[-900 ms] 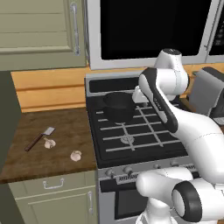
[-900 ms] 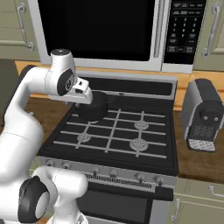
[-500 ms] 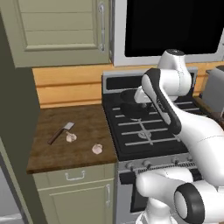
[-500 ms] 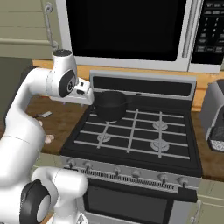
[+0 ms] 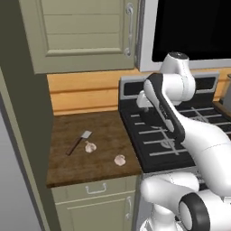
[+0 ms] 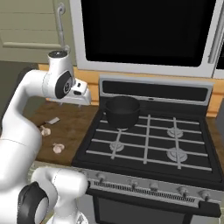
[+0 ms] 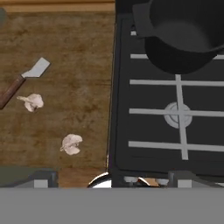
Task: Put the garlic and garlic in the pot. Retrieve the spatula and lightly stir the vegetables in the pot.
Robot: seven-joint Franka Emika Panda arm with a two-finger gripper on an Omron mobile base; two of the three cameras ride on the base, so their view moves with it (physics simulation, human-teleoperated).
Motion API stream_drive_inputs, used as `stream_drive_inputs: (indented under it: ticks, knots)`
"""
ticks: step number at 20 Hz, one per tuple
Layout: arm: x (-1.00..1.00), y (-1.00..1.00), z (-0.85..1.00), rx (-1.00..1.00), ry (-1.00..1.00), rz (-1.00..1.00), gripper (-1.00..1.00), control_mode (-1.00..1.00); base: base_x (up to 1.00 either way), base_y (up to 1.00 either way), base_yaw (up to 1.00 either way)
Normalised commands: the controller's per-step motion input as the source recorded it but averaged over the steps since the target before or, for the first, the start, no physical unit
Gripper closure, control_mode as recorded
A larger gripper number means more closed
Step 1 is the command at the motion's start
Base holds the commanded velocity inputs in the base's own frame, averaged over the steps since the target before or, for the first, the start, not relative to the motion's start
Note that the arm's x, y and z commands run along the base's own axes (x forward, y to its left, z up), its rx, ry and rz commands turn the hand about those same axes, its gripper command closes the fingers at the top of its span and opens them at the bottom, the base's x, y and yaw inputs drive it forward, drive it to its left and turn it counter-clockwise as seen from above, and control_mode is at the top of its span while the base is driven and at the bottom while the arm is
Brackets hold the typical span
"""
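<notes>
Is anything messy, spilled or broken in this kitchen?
Nothing looks spilled or broken. Two garlic bulbs and the spatula lie loose on the wooden counter, and the pot stands upright on the stove.

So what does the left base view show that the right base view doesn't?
Left base view alone: the cabinet drawer under the counter, and the spatula's brown handle. Right base view alone: the oven knobs. Both: the black pot on the stove's rear left burner, two garlic bulbs, the wooden counter and the stove.
</notes>
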Motion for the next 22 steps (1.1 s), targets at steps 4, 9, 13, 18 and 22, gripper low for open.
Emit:
stream_drive_inputs:
  ticks: [4, 9, 13, 18, 22]
  knots:
    - [0.00, 0.00, 0.00, 0.00, 0.00, 0.00, -1.00, 1.00, 0.99, 0.39, -0.14]
    - [0.11, 0.00, 0.00, 0.00, 0.00, -0.02, -1.00, -1.00, 0.63, 0.14, -0.12]
    - [0.08, 0.04, -0.01, 0.00, 0.00, 0.01, -1.00, -1.00, 0.00, 0.00, 0.00]
    - [-0.27, 0.51, -0.34, -0.05, 0.00, 0.07, -1.00, -1.00, 0.00, 0.00, 0.00]
    - [-0.56, 0.48, -0.73, -0.12, 0.08, 0.00, -1.00, -1.00, 0.00, 0.00, 0.00]
